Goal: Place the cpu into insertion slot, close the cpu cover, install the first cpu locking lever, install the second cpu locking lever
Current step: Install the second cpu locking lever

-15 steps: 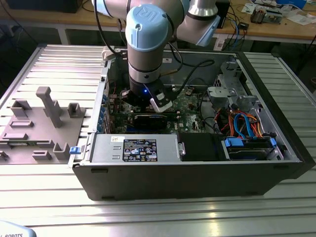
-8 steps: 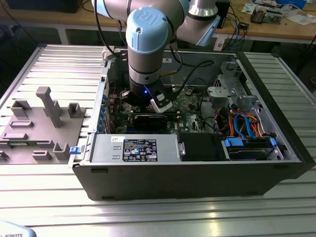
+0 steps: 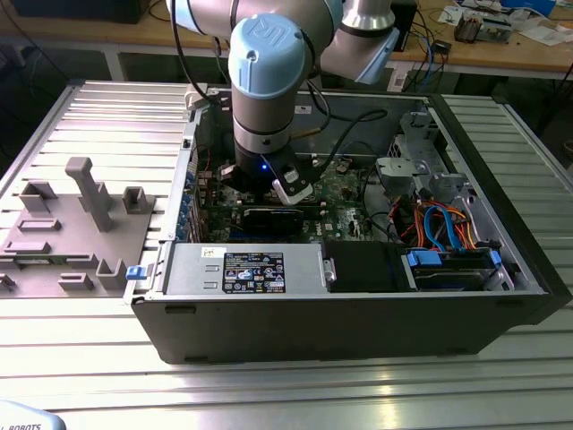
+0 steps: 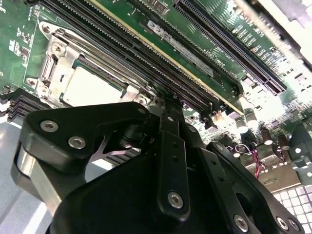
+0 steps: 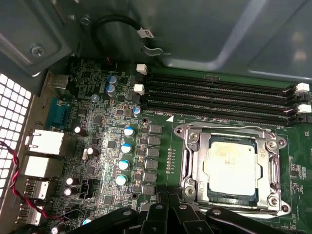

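Cpu (image 5: 229, 168) seated under cpu cover (image 5: 195, 161), just beside gripper (image 5: 168, 197).

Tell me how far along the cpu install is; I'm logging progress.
Done: the cpu sits in the socket, with the cover lying flat around it. In hand: nothing visible; the gripper is poised just beside the socket. Whether the levers are latched, I cannot tell.

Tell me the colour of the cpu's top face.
Dull silver-grey, seen best in the first wrist view, where the cpu sits in the socket.
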{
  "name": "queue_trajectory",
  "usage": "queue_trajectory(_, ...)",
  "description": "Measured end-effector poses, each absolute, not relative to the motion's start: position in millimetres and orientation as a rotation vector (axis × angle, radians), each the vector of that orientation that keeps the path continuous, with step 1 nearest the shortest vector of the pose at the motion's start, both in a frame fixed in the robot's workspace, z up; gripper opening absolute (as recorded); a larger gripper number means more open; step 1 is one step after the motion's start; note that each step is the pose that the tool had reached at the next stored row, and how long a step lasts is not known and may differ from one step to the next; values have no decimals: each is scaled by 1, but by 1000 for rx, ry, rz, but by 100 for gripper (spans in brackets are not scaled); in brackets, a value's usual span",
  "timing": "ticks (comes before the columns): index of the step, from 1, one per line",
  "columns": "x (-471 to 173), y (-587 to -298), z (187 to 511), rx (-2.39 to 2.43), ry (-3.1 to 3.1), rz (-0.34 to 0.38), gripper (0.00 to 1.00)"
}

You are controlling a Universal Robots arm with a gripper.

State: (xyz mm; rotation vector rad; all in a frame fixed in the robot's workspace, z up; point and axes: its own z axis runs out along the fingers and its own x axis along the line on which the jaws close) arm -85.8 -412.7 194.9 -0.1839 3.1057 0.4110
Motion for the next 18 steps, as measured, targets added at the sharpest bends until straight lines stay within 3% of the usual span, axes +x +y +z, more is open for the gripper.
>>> queue_trajectory(18, -86, -414, 199, -184, 3099, 428, 11)
